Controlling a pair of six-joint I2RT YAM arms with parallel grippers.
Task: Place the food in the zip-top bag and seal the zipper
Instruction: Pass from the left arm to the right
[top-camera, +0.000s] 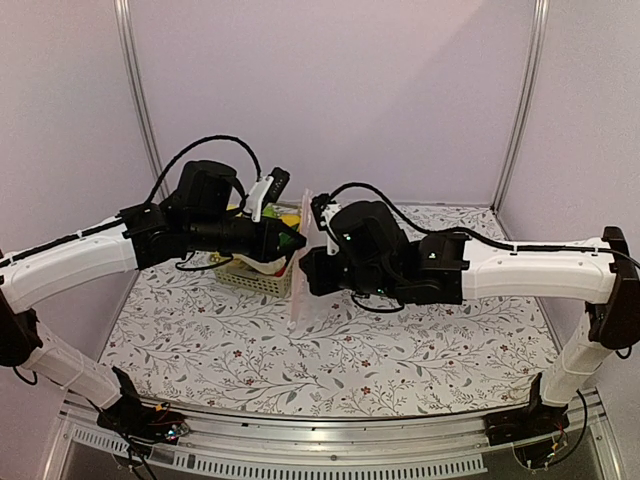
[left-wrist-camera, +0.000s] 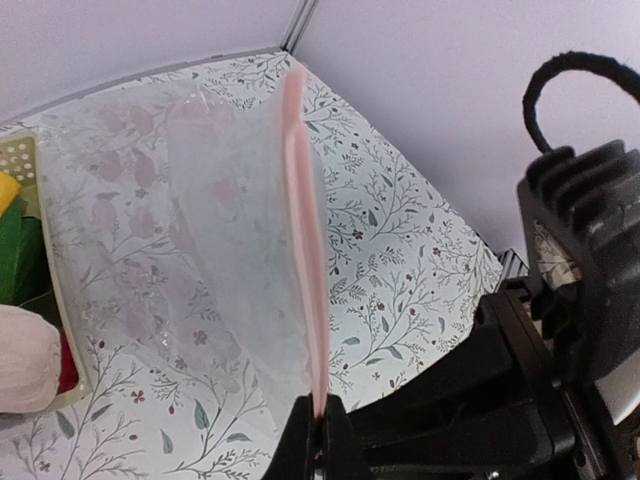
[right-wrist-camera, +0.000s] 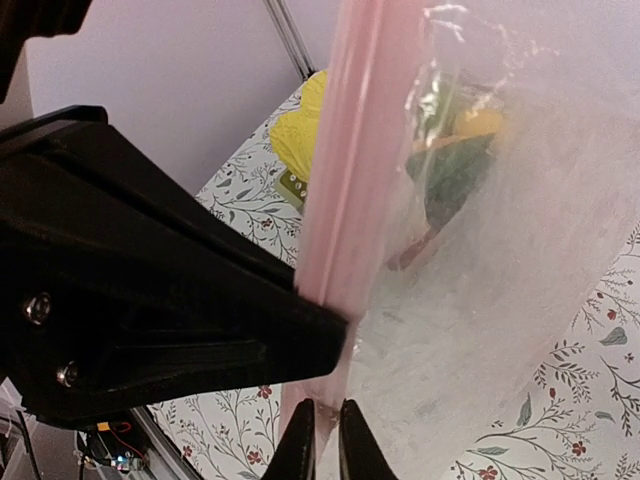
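Closest to us, our left gripper (left-wrist-camera: 320, 442) is pinched tight on the pink zipper (left-wrist-camera: 305, 250), its jaws together around the strip. Left of it, the food (left-wrist-camera: 18, 250) lies in the pale green basket (left-wrist-camera: 22, 160), outside the zip-top bag (left-wrist-camera: 190, 220). We hold that bag upright between our arms, over the flowered table (top-camera: 400, 340). Our right gripper (right-wrist-camera: 325, 445) clamps the same strip just beside the left one.

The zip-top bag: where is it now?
In the top view the zip-top bag hangs upright near the centre, right of the green basket, its zipper edge pinched in the jaws of the left gripper and the right gripper.
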